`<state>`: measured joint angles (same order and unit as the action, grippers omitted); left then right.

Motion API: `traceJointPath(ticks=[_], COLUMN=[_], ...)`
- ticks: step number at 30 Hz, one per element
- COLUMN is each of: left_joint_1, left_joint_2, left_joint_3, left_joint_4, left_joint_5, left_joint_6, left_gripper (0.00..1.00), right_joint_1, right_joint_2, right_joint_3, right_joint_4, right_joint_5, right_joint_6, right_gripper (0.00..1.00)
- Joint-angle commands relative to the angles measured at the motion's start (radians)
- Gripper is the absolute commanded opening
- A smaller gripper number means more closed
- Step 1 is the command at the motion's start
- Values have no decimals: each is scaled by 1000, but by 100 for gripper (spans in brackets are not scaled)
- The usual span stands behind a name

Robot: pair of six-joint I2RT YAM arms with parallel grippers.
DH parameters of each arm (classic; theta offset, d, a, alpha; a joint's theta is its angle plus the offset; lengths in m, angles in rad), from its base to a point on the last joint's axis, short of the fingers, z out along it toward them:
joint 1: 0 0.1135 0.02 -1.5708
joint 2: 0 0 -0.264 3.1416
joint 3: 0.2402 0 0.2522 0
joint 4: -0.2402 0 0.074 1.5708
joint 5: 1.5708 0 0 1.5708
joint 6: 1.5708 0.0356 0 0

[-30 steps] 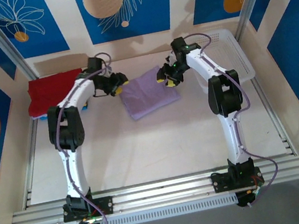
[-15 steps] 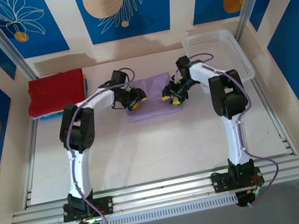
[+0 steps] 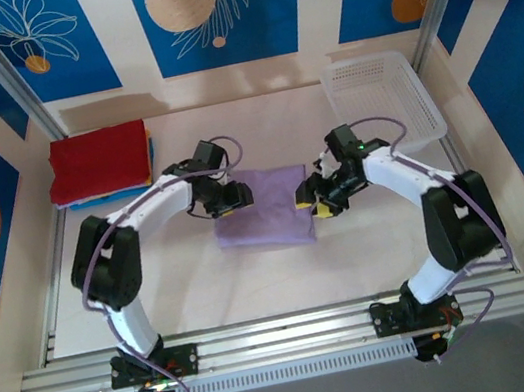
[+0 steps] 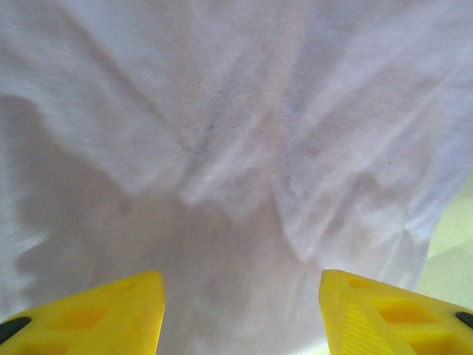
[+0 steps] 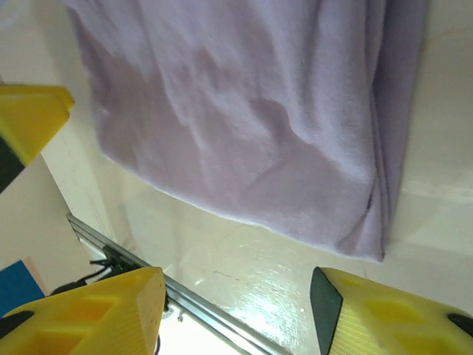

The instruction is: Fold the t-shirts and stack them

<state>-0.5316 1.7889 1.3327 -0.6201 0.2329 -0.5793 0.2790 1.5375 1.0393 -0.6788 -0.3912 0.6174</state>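
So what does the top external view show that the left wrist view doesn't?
Top external adds the red-topped stack of folded shirts far left, the white basket far right, and the right gripper at the right edge of the lavender t-shirt. Left wrist adds the cloth's creases up close, with yellow fingers apart. Both share the lavender t-shirt and the left gripper.

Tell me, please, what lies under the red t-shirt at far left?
Beneath the red t-shirt, a blue edge and a yellow edge peek out; the rest is covered.
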Motion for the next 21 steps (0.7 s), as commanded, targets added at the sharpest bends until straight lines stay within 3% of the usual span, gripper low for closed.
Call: traceJointPath(ticks=[1, 6, 14, 21], left_joint_1=[7, 37, 62, 65], left_joint_2=[-62, -59, -23, 24], left_joint_3=[70, 63, 4, -1], left_joint_4=[-169, -200, -151, -142], left_joint_5=[-146, -147, -137, -130], left_joint_6=[118, 141, 132, 134], left_gripper=[59, 60, 60, 61], right_joint_1=[-43, -93, -100, -113], right_joint_2=[-62, -20, 241, 507], right_joint_3=[10, 51, 223, 423], right_joint_4=[-56, 49, 247, 285], right_joint_5=[51, -42, -217, -126], right_joint_6=[-27, -26, 7, 49], right_gripper=[57, 58, 58, 58])
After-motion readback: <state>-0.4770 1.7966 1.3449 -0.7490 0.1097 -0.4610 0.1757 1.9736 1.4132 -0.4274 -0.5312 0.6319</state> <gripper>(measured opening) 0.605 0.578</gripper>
